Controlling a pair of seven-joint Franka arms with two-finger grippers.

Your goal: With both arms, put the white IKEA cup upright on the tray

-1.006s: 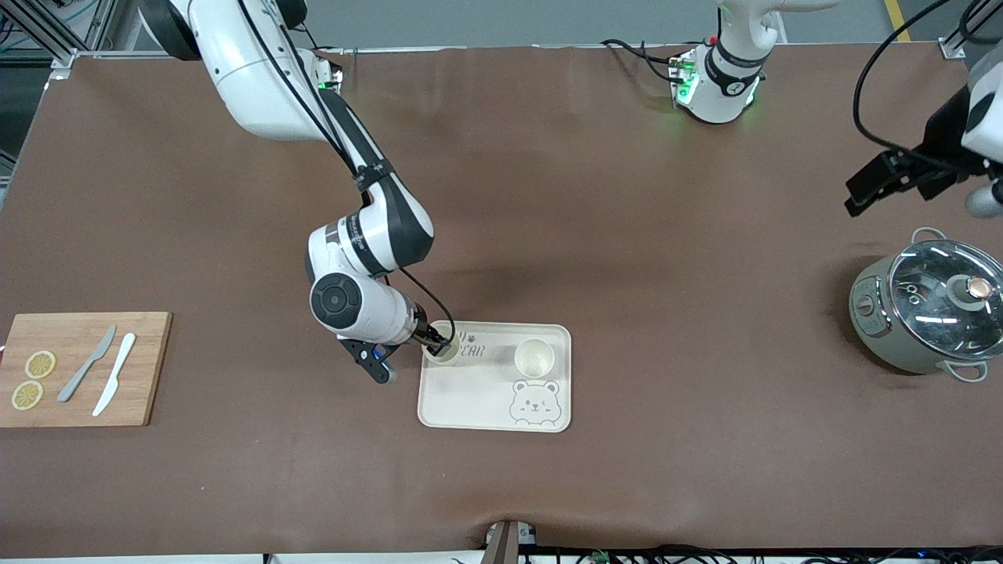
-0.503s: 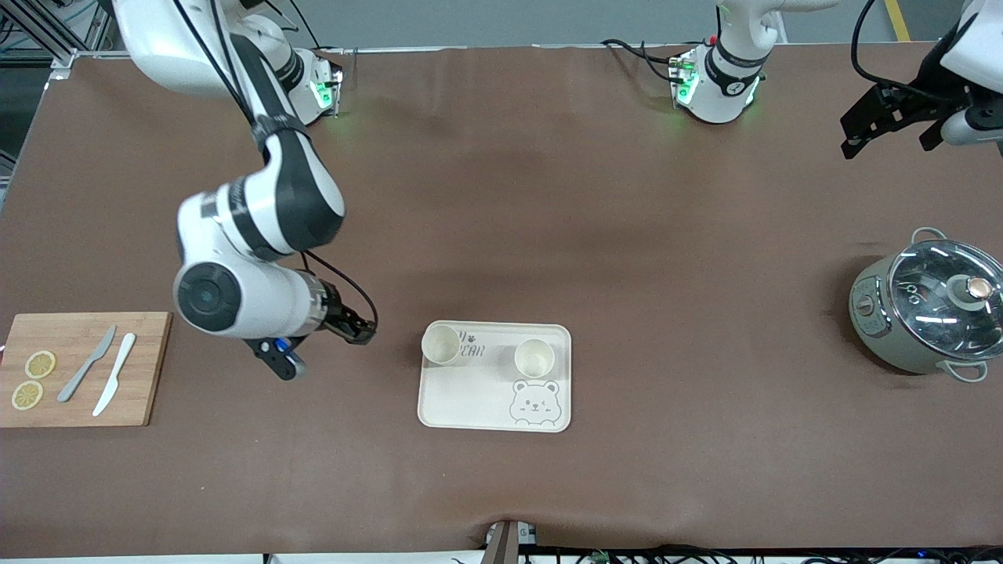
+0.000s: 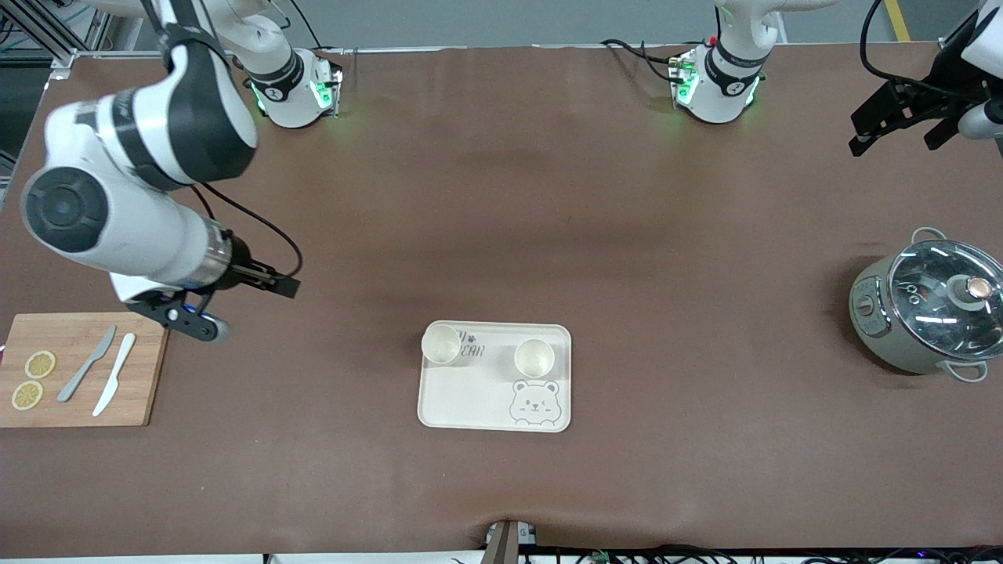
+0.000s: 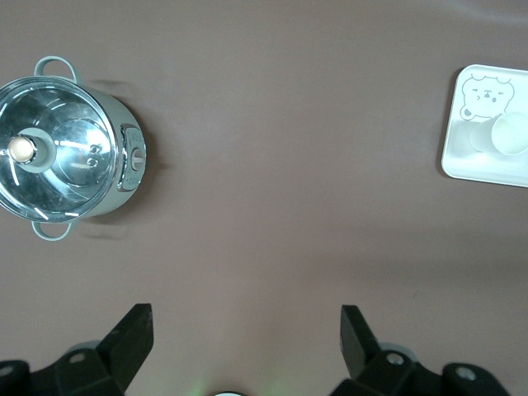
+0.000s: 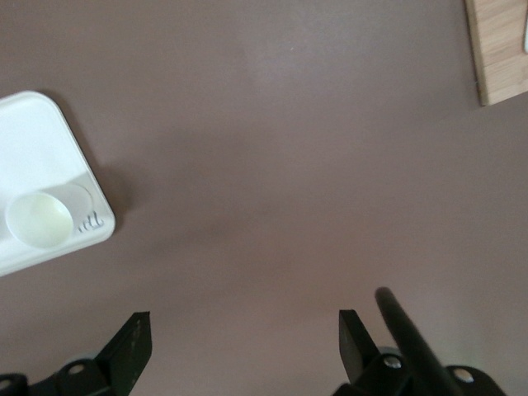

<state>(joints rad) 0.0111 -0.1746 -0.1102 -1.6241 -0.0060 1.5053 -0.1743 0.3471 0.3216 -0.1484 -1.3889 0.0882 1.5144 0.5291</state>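
Note:
The cream bear-face tray lies on the brown table, toward the front camera. Two white cups stand upright on it: one at the corner toward the right arm's end, one beside it above the bear drawing. My right gripper is open and empty, up over bare table between the cutting board and the tray. The right wrist view shows the tray and one cup. My left gripper is open and empty, high over the left arm's end. The left wrist view shows the tray and a cup.
A grey cooking pot with a glass lid stands at the left arm's end; it also shows in the left wrist view. A wooden cutting board with two knives and lemon slices lies at the right arm's end.
My right gripper let go of the cup at the tray's corner and drew back, up and toward the cutting board. The cup stays upright. My left gripper shifted a little at its end.

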